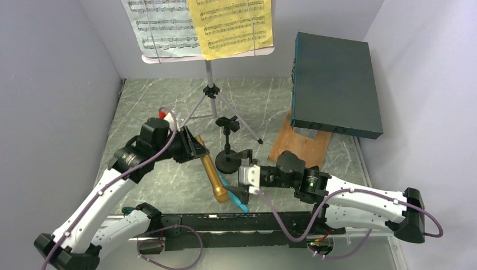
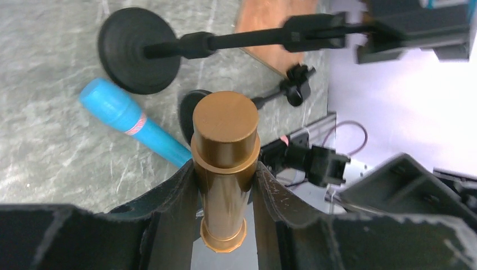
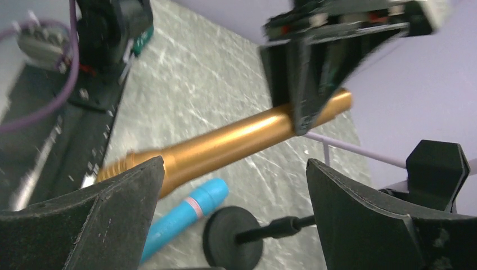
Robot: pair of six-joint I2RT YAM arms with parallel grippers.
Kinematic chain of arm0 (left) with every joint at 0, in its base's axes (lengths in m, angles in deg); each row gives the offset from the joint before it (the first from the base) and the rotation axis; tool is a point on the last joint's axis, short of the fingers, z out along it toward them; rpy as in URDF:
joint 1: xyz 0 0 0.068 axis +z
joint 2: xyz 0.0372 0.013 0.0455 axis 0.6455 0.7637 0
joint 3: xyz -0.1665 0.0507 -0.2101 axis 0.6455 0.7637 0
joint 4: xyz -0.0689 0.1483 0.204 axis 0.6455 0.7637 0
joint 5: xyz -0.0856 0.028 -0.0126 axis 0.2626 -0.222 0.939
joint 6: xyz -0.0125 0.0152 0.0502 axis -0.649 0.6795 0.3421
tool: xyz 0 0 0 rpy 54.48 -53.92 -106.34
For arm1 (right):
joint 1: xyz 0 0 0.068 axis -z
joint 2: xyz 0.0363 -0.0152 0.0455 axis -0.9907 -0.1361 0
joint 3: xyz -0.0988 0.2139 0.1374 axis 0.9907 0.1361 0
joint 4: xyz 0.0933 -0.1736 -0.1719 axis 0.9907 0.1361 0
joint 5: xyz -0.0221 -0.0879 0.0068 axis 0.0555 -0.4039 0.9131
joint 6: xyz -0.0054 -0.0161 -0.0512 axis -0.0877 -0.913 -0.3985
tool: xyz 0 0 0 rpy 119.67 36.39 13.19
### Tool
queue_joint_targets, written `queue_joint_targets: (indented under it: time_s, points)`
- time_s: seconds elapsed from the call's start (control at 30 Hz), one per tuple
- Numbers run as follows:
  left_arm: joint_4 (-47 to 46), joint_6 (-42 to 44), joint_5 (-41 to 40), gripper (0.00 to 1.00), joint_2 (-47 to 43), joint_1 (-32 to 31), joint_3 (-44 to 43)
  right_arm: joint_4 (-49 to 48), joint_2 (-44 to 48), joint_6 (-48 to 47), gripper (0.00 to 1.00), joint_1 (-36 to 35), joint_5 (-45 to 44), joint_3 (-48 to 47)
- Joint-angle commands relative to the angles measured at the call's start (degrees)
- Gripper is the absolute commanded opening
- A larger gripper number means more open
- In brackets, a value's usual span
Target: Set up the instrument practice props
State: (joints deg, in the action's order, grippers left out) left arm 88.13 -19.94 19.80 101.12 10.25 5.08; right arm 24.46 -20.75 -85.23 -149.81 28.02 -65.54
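Pale walls (image 1: 50,84) close the grey marbled surface (image 1: 152,107) on the left, back and right. A black rail runs along the near edge by the arm bases. The large teal box (image 1: 334,84) and the brown board (image 1: 298,146) under it fill the right rear. Bare marble shows left of the tripod; the middle is crowded.

There is one music stand (image 1: 209,73). Its pale desk is at the back and its silver legs are splayed on the surface. It bears two pages, one white (image 1: 160,22) and one yellow (image 1: 230,25), side by side.

There are two microphones. The gold microphone (image 2: 225,121) is smooth and metallic with a stepped cap. It hangs tilted above the surface, clamped by its slim shaft in the left tool (image 2: 225,169), whose fingers are partly closed around it. The blue microphone (image 2: 126,115), with a pink band, lies flat near the front rail, just beside the gold head.

Two black round-based holders (image 2: 138,48) (image 2: 296,84) are close together in the centre, each with a thin stem and clip.

The right tool (image 3: 235,169) is spread wide by the nearer holder and grips nothing.
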Motion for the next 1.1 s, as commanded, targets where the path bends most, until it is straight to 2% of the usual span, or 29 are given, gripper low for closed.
queue_joint_targets:
  time_s: [0.0, 0.1, 0.2, 0.33, 0.47, 0.7, 0.9, 1.07]
  points:
    - [3.43, 12.82, 11.25, 0.00, 5.61, 0.25, -9.98, -0.39, 2.40, -20.76, 1.00, -0.86, 0.16, 3.56]
    - [8.63, 17.58, 13.38, 0.00, 8.94, 0.25, -13.25, 1.71, 3.73, -28.00, 1.00, -1.81, 0.46, 3.73]
    - [9.78, 20.55, 15.84, 0.00, 10.47, 0.25, -13.37, 2.79, 3.29, -37.22, 1.00, -4.15, -4.23, 3.55]
    - [9.61, 23.18, 16.45, 0.00, 11.28, 0.25, -11.99, 7.72, -1.31, -48.76, 0.99, -7.30, -9.71, -1.09]
    - [9.18, 24.73, 16.53, 0.00, 12.12, 0.29, -11.21, 13.80, -7.29, -56.06, 1.00, -12.23, -17.07, -5.27]
    - [8.21, 27.05, 22.43, 0.00, 14.06, 0.34, -9.80, 8.89, -16.07, -67.18, 0.99, -16.26, -25.98, -3.94]
    - [8.86, 28.60, 23.93, 0.00, 15.26, 0.34, -8.92, 1.76, -21.85, -73.04, 0.89, -16.64, -26.54, -3.80]
    - [9.80, 28.57, 22.72, 0.00, 15.80, 0.35, -9.49, 0.90, -22.48, -72.03, 0.66, -16.78, -22.82, -4.26]
